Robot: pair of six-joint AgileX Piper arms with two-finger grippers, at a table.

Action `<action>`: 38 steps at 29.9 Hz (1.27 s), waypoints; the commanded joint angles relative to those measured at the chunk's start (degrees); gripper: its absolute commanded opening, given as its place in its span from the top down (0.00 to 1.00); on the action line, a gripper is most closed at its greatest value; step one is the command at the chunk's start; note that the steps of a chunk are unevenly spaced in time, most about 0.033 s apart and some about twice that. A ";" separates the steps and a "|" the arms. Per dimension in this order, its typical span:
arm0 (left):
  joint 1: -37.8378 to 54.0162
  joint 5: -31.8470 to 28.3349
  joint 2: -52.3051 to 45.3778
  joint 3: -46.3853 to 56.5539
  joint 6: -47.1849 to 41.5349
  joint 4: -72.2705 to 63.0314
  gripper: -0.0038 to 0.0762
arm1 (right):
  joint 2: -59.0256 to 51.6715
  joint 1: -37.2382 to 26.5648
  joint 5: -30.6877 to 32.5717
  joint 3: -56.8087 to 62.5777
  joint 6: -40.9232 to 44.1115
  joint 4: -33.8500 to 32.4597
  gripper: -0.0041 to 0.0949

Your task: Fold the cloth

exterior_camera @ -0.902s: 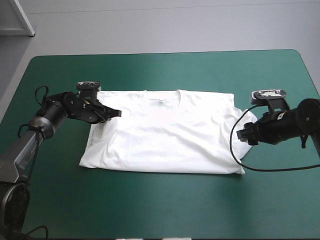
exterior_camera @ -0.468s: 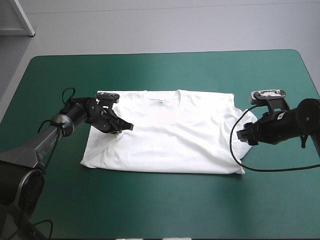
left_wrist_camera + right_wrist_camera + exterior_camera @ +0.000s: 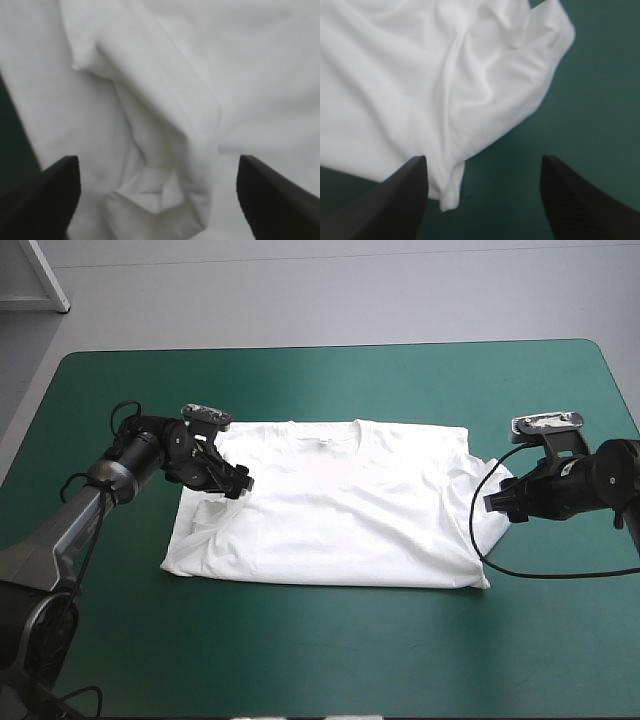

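My left end effector [image 3: 239,483] had pulled back, open and empty, leaving the T-shirt [image 3: 340,510] sleeve [image 3: 165,125] folded inward. My right end effector [image 3: 494,502], also open and empty, had edged away.

We see our left gripper [image 3: 242,483] first pushed inward from the left edge of the T-shirt [image 3: 350,510] over its body, then drawn back a little toward the left edge of the table [image 3: 330,660]; a rumpled fold [image 3: 199,523] of cloth has risen just beside it; our right gripper [image 3: 493,503] has backed slightly away from the right sleeve [image 3: 497,480], toward the table's right edge.
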 commanded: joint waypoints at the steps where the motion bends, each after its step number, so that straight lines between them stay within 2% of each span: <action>1: -0.24 1.44 -6.41 -5.38 -2.27 4.10 0.17 | -1.57 -0.23 -3.66 -1.76 2.39 -4.65 0.35; 7: -0.24 7.42 -12.14 -8.35 -2.41 7.58 0.17 | 0.90 -0.43 -6.97 -1.76 3.88 -4.57 0.35; 18: -0.24 15.95 -20.11 -8.14 -2.61 12.76 0.17 | 15.29 -1.12 -13.01 -1.76 3.88 -3.85 0.35; 25: -0.24 18.21 -22.64 -8.14 -3.50 12.53 0.17 | 21.75 -7.56 -14.91 -1.76 -2.15 4.72 0.35; 29: -0.24 19.26 -23.65 -8.14 -3.65 12.53 0.17 | 24.31 -8.97 -15.51 -1.76 -4.56 7.25 0.35; 36: -0.24 19.33 -23.90 -8.14 -4.77 12.53 0.17 | 28.14 -8.86 -15.38 -1.76 -7.08 12.26 0.45; 38: -0.24 19.33 -23.90 -8.14 -4.77 12.53 0.17 | 28.30 -8.86 -15.52 -1.76 -6.84 12.41 0.51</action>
